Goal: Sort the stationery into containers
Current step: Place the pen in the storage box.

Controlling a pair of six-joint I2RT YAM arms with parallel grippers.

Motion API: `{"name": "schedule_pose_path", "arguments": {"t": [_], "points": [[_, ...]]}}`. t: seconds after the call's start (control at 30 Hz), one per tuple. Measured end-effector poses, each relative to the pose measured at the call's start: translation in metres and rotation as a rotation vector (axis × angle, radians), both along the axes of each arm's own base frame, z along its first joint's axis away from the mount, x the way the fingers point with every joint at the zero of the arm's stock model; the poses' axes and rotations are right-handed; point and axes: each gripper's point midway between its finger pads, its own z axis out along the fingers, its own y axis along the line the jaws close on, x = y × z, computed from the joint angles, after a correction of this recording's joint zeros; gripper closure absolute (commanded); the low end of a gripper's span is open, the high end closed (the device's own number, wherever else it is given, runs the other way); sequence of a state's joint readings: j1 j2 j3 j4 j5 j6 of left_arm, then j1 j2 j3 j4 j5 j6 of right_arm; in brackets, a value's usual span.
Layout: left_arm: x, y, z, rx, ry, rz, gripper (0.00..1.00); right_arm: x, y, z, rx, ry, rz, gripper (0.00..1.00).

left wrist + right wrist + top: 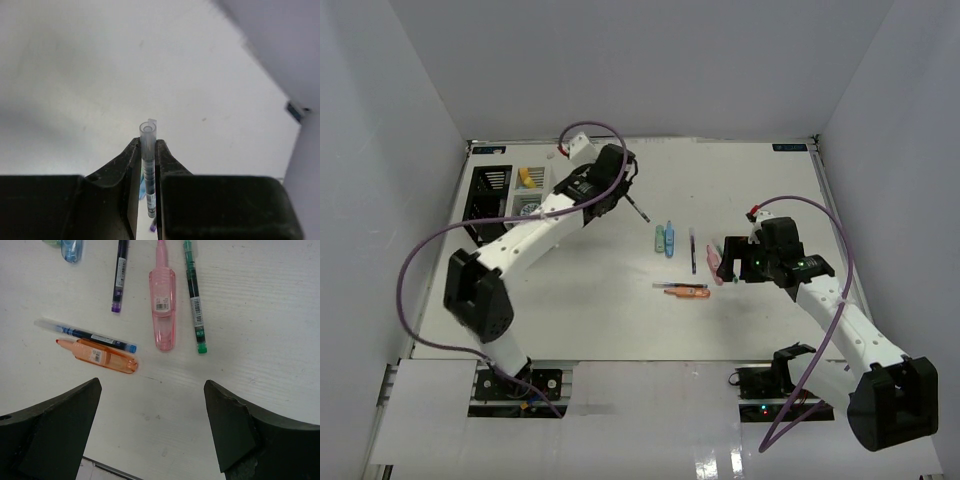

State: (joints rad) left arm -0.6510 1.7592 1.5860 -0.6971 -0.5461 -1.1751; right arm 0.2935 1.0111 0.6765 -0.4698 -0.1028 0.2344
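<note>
2 claws over a white counter (620, 330), each busy with its own side. Far left: left claw (625, 197) clamped tight on a thin dark pen (638, 208), just right of the containers and well apart from the loose pieces. From the left wrist view: fingers (131, 167) pressed flat against both sides of that pen, with its clear capped end poking out past the tips and its labelled barrel running back between them. At the far-left corner of the counter: black container (488, 198) outermost, white container (545, 178) touching its right side, a yellow item (525, 177) in a far compartment of the white one. Cannot tell the other contents, too small. On the right: right claw (732, 262) spread wide, clamped on nothing, hovering over the loose stationery at mid-counter. Under it, from the right wrist view: pink marker (162, 305) and green pen (195, 300) side by side, near but apart. Left of the pink one: purple-tipped dark pen (120, 275). Nearer the claw: thin blue pen (85, 333) lying along an orange marker (102, 356), touching or almost so. Further left on the counter: 1 green marker (659, 238) and 1 blue marker (669, 238), parallel, just beside each other. Altogether 7 pieces loose on the counter, 1 in the left claw.
</note>
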Motion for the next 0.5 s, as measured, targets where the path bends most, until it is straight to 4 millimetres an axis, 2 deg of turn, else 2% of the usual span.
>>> {"name": "schedule_pose_path", "arguments": {"t": [0.1, 0.17, 0.2, 0.27, 0.37, 0.5], "points": [[0.0, 0.027, 0.078, 0.069, -0.284, -0.055, 1.0, -0.001, 0.002, 0.001, 0.009, -0.003, 0.012, 0.1], [-0.006, 0.053, 0.125, 0.143, -0.459, -0.063, 1.0, -0.002, 0.003, 0.002, 0.014, -0.002, 0.02, 0.1], [-0.008, 0.069, 0.144, 0.185, -0.534, -0.053, 1.0, -0.002, 0.004, 0.002, 0.017, -0.002, 0.024, 0.1], [-0.006, 0.106, 0.169, 0.265, -0.624, -0.001, 1.0, -0.003, 0.005, 0.002, 0.022, -0.001, 0.033, 0.11], [0.006, 0.172, 0.184, 0.379, -0.677, 0.122, 1.0, -0.003, 0.007, 0.003, 0.028, -0.001, 0.043, 0.11], [0.015, 0.253, 0.172, 0.539, -0.652, 0.255, 1.0, -0.004, 0.009, 0.003, 0.034, -0.002, 0.063, 0.11]]}}
